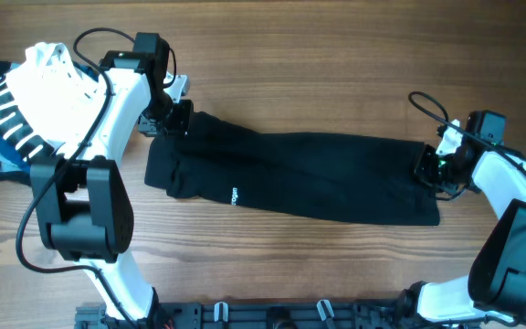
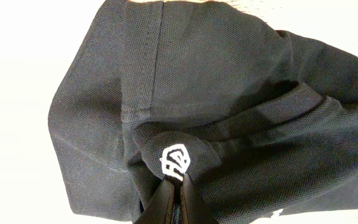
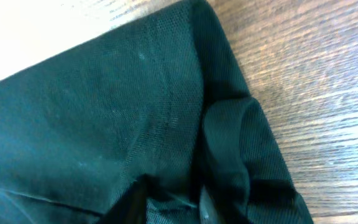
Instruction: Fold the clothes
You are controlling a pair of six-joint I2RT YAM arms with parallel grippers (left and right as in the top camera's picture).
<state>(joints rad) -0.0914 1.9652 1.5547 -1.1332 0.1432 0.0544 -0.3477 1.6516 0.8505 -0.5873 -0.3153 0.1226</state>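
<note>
The black T-shirt lies folded into a long strip across the middle of the table, with small white lettering near its front left. My left gripper is at the strip's far-left corner. In the left wrist view its fingers are shut on a bunch of the shirt just below a white logo. My right gripper is at the strip's right end. In the right wrist view its fingers hold a raised fold of the shirt between them.
A white garment and a navy white-striped garment are piled at the far left, under the left arm. Bare wooden table surrounds the shirt. The arm bases stand along the front edge.
</note>
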